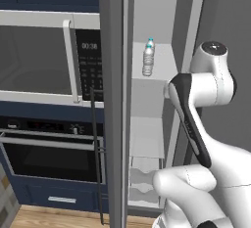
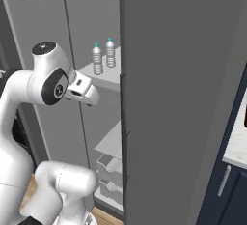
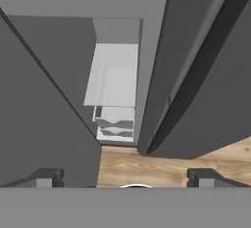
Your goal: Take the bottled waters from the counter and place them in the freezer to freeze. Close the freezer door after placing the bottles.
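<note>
Both bottled waters are found upright, side by side, on a freezer shelf. The end effector is spread wide, empty. The freezer door is judged rigid, best pushed by its flat panel.
</note>
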Motion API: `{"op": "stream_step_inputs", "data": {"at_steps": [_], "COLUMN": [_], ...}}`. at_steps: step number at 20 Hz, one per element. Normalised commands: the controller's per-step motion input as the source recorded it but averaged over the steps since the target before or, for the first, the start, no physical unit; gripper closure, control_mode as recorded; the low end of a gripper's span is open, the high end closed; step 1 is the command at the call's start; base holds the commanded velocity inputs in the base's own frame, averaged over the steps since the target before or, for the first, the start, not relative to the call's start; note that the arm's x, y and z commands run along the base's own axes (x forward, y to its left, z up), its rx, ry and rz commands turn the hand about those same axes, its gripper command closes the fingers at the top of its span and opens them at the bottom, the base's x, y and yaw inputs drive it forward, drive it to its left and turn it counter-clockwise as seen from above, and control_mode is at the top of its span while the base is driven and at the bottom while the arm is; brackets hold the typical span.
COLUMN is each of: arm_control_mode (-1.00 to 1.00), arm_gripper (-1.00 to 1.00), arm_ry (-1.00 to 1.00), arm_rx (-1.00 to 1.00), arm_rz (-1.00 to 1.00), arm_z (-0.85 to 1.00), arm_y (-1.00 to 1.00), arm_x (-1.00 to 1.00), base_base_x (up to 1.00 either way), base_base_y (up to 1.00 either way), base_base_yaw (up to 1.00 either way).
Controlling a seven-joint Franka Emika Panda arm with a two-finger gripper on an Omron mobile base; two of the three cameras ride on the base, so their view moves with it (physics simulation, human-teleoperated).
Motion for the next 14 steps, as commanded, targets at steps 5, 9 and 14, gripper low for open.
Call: {"op": "stream_step_inputs", "data": {"at_steps": [5,9,14], "arm_control_mode": [-1.00,-1.00,1.00], "arm_gripper": [-1.00,-1.00,-1.00], "arm_ry": [0.00,0.00,0.00], "arm_rx": [0.00,0.00,0.00], "arm_rz": [0.00,0.00,0.00], "arm_z": [-0.03,0.00,0.00], "arm_y": [0.00,0.00,0.00], "arm_x": [0.00,0.00,-0.09], "base_base_x": [0.00,0.00,-0.24], "base_base_y": [0.00,0.00,0.00], "base_base_yaw": [0.00,0.00,-0.02]}}
